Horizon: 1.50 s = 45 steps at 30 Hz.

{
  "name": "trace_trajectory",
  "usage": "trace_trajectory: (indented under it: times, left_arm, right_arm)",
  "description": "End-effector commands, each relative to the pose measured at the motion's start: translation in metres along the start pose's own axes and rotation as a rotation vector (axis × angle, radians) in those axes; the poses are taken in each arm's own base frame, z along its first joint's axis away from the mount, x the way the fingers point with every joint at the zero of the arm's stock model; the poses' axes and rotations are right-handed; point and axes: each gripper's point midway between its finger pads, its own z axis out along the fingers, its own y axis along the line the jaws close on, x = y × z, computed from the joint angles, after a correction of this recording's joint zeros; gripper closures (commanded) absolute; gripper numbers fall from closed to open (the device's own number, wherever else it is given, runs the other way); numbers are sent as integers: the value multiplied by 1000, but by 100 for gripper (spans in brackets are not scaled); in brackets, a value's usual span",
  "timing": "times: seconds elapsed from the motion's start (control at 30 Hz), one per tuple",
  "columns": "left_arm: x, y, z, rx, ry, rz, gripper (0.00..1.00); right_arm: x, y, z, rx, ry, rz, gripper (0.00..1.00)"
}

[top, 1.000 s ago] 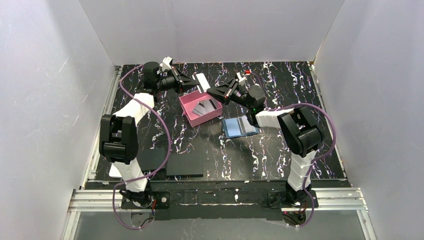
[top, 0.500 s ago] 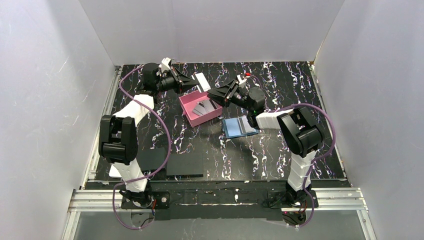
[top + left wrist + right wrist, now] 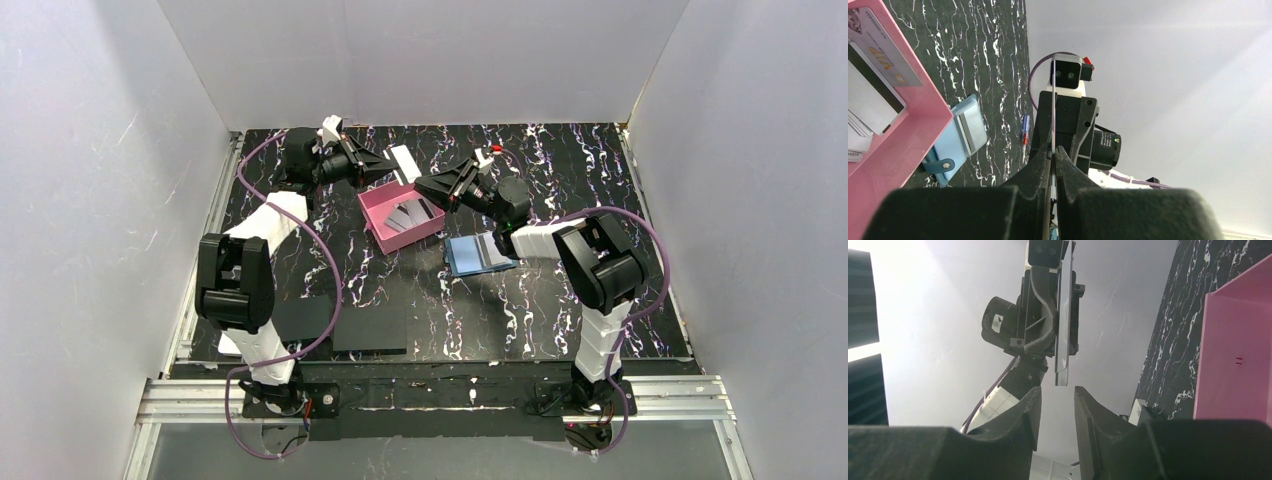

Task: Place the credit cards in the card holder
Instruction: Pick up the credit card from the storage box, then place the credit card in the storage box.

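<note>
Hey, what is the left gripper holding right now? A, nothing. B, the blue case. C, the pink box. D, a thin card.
D: the left gripper is shut on a thin card seen edge-on, while the pink box and the blue case sit free of it.

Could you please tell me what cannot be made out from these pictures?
- Held card: left wrist view shows only its edge in the left gripper; face unreadable.
- Cards in the pink box: too small to count from above; left wrist view crops them at its left edge.
- Blue case contents: too small.
</note>
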Motion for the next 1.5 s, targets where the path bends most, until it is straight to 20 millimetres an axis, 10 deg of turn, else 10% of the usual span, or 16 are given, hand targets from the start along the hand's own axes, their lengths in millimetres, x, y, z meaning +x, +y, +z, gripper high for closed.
trace_trajectory:
  times: [0.0, 0.6, 0.83, 1.47]
  left_arm:
    - [6, -35, -14, 64, -10, 74, 100]
    - [8, -39, -15, 79, -5, 74, 100]
    - [10, -41, -15, 84, -3, 76, 100]
    - [2, -48, -11, 156, -28, -32, 100]
  right_arm:
    - [-2, 17, 5, -80, -6, -25, 65]
    - [-8, 22, 16, -117, -9, 4, 69]
    - [-9, 20, 19, -127, -8, 26, 87]
    - [6, 17, 7, -167, 9, 24, 78]
